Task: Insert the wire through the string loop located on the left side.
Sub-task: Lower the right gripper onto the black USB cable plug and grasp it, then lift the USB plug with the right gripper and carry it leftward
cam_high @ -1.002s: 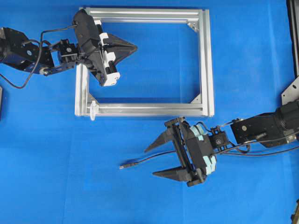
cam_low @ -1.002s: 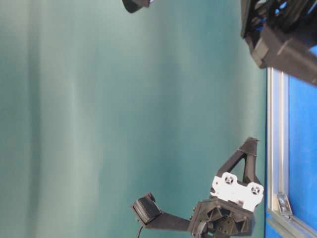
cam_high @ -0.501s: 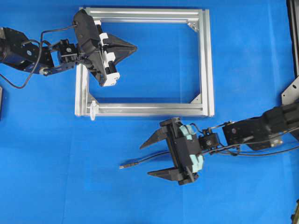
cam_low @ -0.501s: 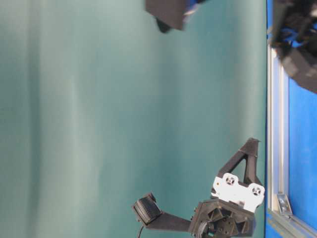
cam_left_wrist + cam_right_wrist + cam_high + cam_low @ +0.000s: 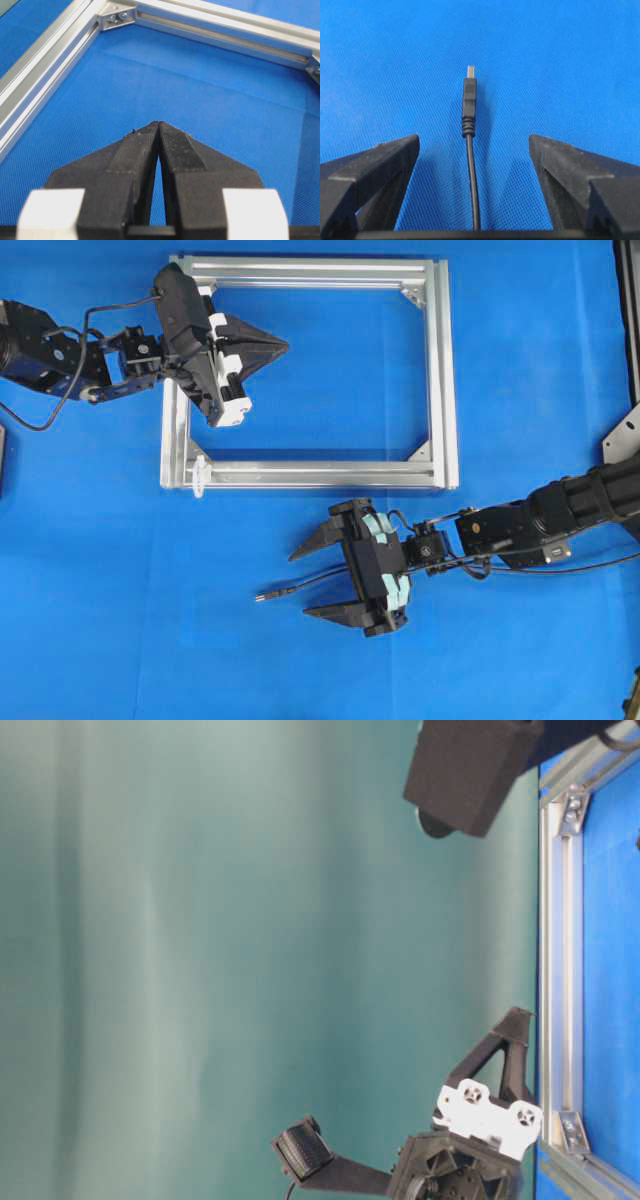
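Right gripper (image 5: 300,584) spread wide, straddling the wire (image 5: 300,586) on the blue cloth (image 5: 100,590); nothing gripped, no contact visible. Plug tip pointing to 9 o'clock, just past the fingertips. Left gripper (image 5: 284,342) pinched shut, empty, over the aluminium frame (image 5: 440,370) interior near its 10 o'clock corner. String loop (image 5: 200,476) at frame's 7 o'clock corner, well apart from the plug.

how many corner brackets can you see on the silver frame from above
3: one inside the top-right corner bracket, one at the bottom-right corner, one at the bottom-left corner. The top-left corner of the frame sits under the left pincer, so a fourth may be hidden.
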### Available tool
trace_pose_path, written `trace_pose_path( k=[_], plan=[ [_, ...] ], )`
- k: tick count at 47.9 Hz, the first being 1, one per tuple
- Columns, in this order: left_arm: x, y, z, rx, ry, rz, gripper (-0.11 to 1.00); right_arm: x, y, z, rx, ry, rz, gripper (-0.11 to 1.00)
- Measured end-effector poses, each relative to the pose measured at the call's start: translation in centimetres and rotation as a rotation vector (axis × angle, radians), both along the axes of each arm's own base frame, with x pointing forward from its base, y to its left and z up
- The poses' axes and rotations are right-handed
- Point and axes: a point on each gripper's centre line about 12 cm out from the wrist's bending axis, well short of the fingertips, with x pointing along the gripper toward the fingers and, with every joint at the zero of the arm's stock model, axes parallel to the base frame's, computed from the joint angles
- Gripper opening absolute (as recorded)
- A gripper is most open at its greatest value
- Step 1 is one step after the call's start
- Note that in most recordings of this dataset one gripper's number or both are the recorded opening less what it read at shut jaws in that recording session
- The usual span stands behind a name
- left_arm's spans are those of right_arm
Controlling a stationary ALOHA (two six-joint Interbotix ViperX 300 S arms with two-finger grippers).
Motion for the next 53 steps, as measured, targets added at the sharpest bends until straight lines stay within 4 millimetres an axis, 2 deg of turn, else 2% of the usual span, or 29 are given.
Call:
trace_pose_path(
  k=[6,9,13,19,24,47,53],
  plan=[
    [-0.2,0.0,-0.1,-0.002,0.002,0.000,0.00,0.0,0.0,0.1,0.000,-0.001,0.000,0.84],
    [-0.2,0.0,0.0,-0.002,0.001,0.000,0.00,0.0,0.0,0.1,0.000,-0.001,0.000,0.77],
    [-0.2,0.0,0.0,-0.003,0.001,0.001,0.00,0.0,0.1,0.1,0.000,-0.001,0.002,0.58],
    [-0.2,0.0,-0.1,-0.004,0.002,0.001,0.00,0.0,0.0,0.0,-0.002,-0.002,0.001,0.21],
    [-0.2,0.0,0.0,-0.005,0.000,0.001,0.00,-0.1,0.0,0.0,-0.002,-0.005,0.001,0.02],
    [-0.2,0.0,0.0,-0.005,0.000,0.001,0.00,-0.3,-0.1,0.0,-0.006,0.003,0.003,0.00],
    [-0.2,0.0,0.0,-0.005,0.000,0.001,0.00,-0.5,-0.1,1.5,-0.012,0.002,0.007,0.00]
  ],
)
